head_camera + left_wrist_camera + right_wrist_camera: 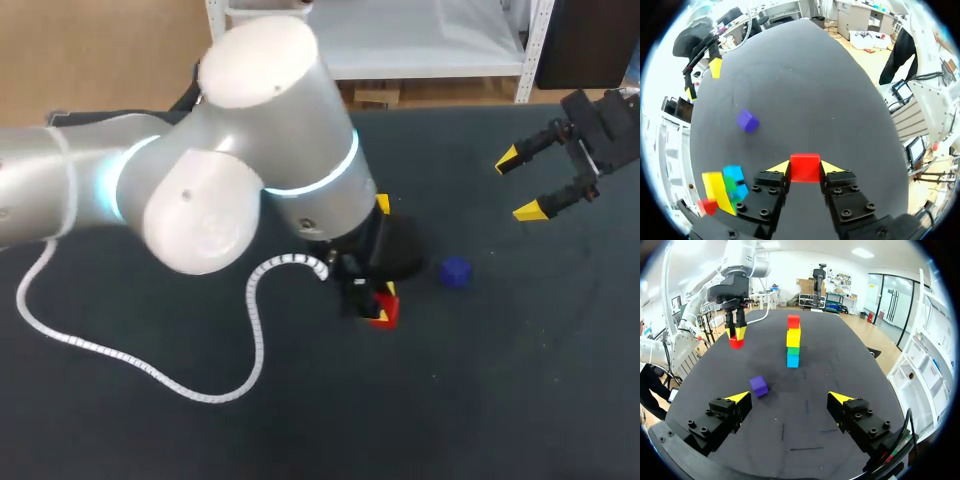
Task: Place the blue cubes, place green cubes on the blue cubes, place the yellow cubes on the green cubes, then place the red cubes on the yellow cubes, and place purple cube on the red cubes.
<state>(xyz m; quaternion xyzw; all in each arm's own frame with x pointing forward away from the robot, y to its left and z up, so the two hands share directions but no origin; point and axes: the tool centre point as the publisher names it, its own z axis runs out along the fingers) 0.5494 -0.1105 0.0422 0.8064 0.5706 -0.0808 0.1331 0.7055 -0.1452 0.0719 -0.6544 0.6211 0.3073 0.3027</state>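
Note:
My left gripper point(805, 170) is shut on a red cube point(805, 164), its yellow tips pressing both sides. In the right wrist view that cube point(736, 343) hangs above the table, off to the side of a stack point(793, 342). The stack is blue at the base, then green, yellow and a red cube point(793, 321) on top. A purple cube point(758, 386) lies alone between the stack and my right gripper point(790, 400), which is open and empty. From the head view, the left arm hides most of the stack, and the right gripper point(528, 185) hovers at the far right.
The white cable point(150, 375) of the left arm loops over the dark table point(500, 400) at the front left. Bare tabletop lies around the purple cube point(455, 271) and along the front right.

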